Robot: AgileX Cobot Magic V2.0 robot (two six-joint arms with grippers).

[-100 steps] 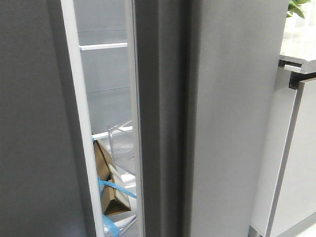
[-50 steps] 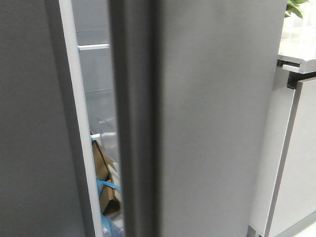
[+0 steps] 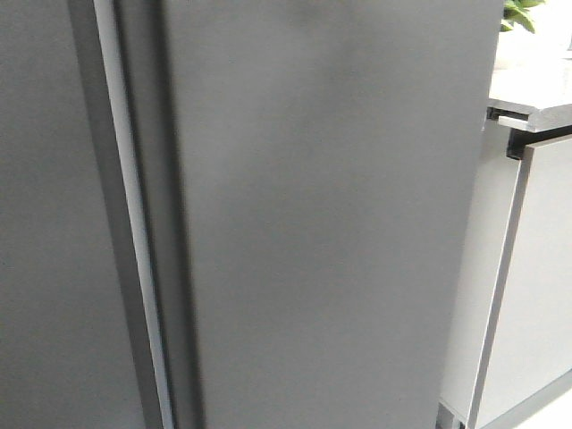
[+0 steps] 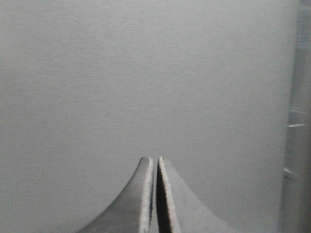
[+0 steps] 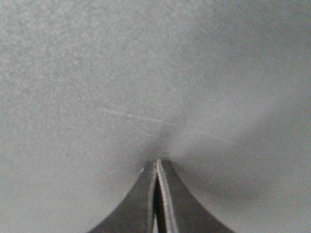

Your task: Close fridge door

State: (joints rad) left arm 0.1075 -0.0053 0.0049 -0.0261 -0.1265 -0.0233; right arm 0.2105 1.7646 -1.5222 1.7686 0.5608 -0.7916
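The fridge door (image 3: pixel 331 223), a tall matte dark grey panel, fills the middle of the front view. Its darker recessed groove (image 3: pixel 174 268) runs down its left edge, right beside the pale strip (image 3: pixel 130 232) of the neighbouring dark grey panel (image 3: pixel 45 223). No gap into the fridge shows. Neither gripper shows in the front view. My left gripper (image 4: pixel 156 159) is shut and empty, facing a flat grey panel (image 4: pixel 121 73). My right gripper (image 5: pixel 156 161) is shut and empty, its tip at a grey panel (image 5: pixel 146 73), with a shadow around the tip.
Glossy light grey cabinet doors (image 3: pixel 536 286) stand to the right of the fridge under a pale countertop (image 3: pixel 527 94). A green plant (image 3: pixel 518 13) sits on that counter at the far back. A darker vertical strip (image 4: pixel 294 145) runs along one side of the left wrist view.
The fridge door has swung leftward. The gap that showed shelves, a clear bin and a brown package has closed, and the door edge now sits against the pale strip.
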